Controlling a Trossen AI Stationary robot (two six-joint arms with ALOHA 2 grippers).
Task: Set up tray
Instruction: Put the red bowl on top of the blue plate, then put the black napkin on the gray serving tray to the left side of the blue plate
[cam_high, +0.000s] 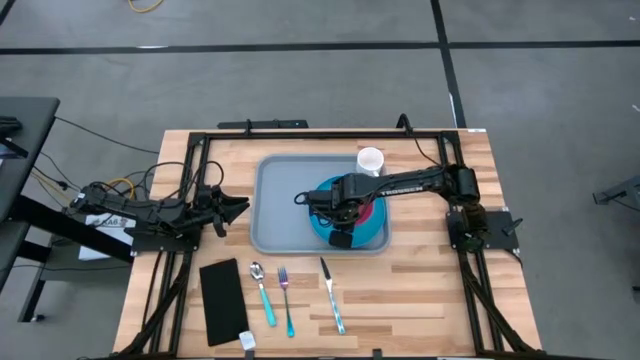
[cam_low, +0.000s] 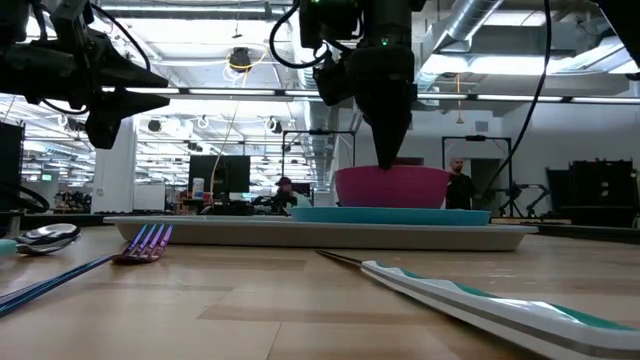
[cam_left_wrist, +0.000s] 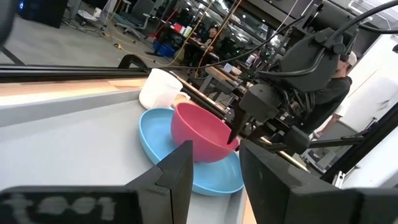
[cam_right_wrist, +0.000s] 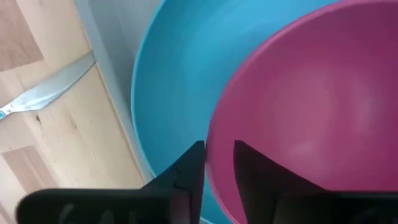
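Note:
The grey-blue tray (cam_high: 280, 210) lies flat in the middle of the table. A round blue plate (cam_high: 372, 236) rests on the tray's right half, and a pink bowl (cam_low: 390, 187) stands upright on the plate. My right gripper (cam_right_wrist: 217, 158) reaches in from the table's right and points down at the bowl's near-left rim, opening around it. My left gripper (cam_high: 240, 207) hovers open above the table, just off the tray's left rim, and touches nothing. My right gripper has let go of the pink bowl's rim (cam_right_wrist: 212, 146), one finger inside the bowl and one outside, over the plate. The fingers (cam_left_wrist: 234, 132) come from above, pointing down. The bowl stands upright with its base on the blue plate (cam_left_wrist: 155, 134).
A white cup (cam_high: 370, 160) stands at the tray's far right corner. On the table's near side lie a black napkin (cam_high: 220, 298), a spoon (cam_high: 262, 290), a fork (cam_high: 287, 295) and a knife (cam_high: 332, 295). Bare wood shows right of the tray. People stand in the room beyond.

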